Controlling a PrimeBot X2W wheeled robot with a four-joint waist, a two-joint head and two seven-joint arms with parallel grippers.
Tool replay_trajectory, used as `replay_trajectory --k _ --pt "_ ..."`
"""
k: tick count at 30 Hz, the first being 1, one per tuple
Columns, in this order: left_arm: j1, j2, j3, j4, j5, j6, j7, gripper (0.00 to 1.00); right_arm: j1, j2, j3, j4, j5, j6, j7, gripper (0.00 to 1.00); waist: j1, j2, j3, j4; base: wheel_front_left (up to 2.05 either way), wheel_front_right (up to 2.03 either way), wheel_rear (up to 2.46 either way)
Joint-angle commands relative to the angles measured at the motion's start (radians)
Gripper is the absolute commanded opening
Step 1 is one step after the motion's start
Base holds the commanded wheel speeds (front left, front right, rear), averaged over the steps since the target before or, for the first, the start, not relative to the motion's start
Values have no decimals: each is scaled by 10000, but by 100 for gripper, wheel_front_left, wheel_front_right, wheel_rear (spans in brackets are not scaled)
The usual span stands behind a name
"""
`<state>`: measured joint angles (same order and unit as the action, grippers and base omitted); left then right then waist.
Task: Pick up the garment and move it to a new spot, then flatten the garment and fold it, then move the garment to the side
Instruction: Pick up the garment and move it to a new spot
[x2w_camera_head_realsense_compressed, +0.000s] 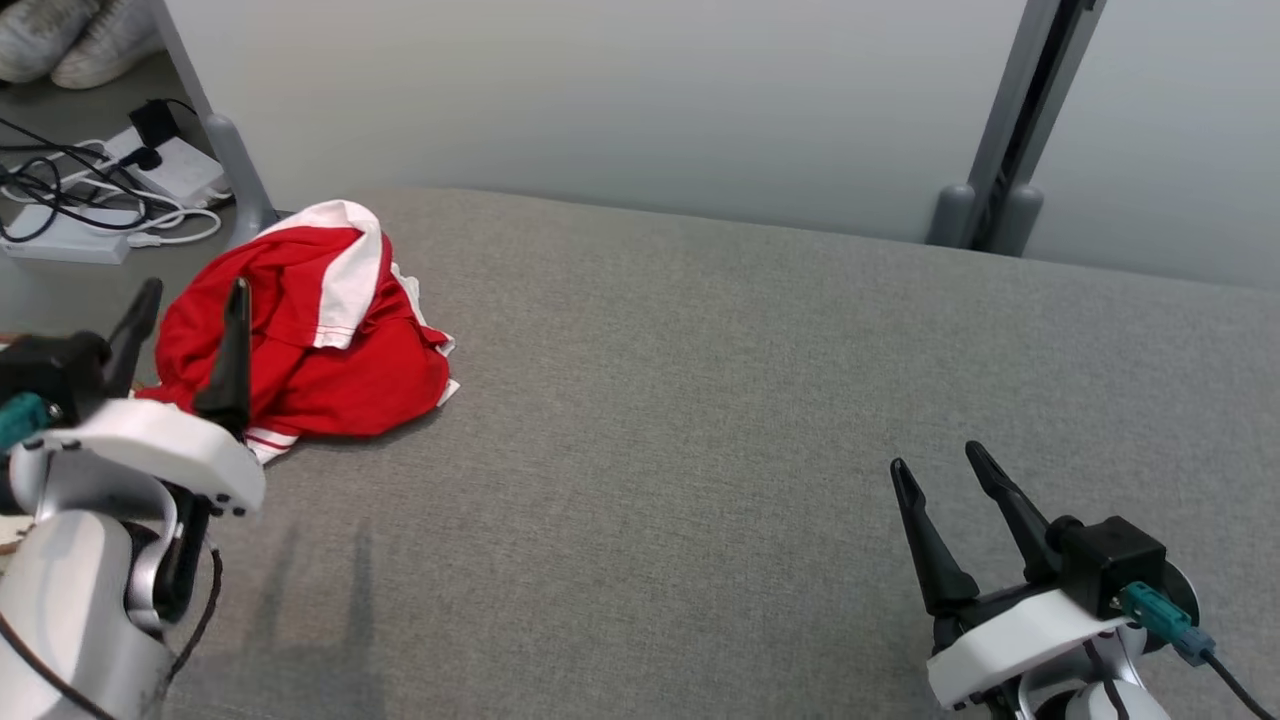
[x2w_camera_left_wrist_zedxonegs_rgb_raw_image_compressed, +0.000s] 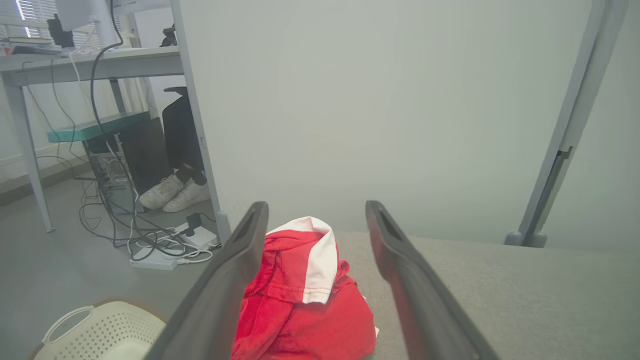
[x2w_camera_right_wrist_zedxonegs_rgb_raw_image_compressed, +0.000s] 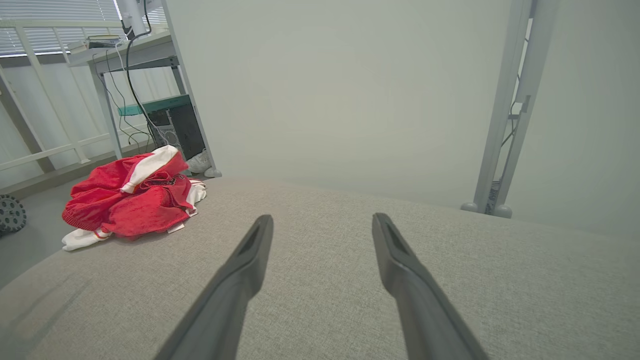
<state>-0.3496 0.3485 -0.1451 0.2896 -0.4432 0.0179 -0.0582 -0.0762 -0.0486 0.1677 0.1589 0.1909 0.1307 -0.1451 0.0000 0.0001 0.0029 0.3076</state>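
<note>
— while the garment (x2w_camera_head_realsense_compressed: 300, 340) lies bunched at ten o'clock on the grey surface (x2w_camera_head_realsense_compressed: 700, 400), where do i grab?
— left gripper (x2w_camera_head_realsense_compressed: 195, 300) hangs just short, fingers spread, empty; i'd pinch the raised white fold (x2w_camera_head_realsense_compressed: 350, 270).

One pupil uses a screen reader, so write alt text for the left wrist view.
A crumpled red and white garment lies on a grey fabric surface, seen between the two dark fingers of the open left gripper. On the floor to the left are a pale perforated basket, cables and white shoes by a desk.
</note>
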Motion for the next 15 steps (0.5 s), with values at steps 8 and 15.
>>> replay_trajectory --k 8,15 --pt "-2038 270 292 2127 -656 -589 457 100 -674 -47 -26 -346 -278 0 193 100 0 -1 1539 -1122 0 0 0" --pt "-3330 597 467 3958 -1031 -991 603 100 -1216 -43 -7 -497 -446 0 222 100 0 -1 2641 -1646 0 0 0"
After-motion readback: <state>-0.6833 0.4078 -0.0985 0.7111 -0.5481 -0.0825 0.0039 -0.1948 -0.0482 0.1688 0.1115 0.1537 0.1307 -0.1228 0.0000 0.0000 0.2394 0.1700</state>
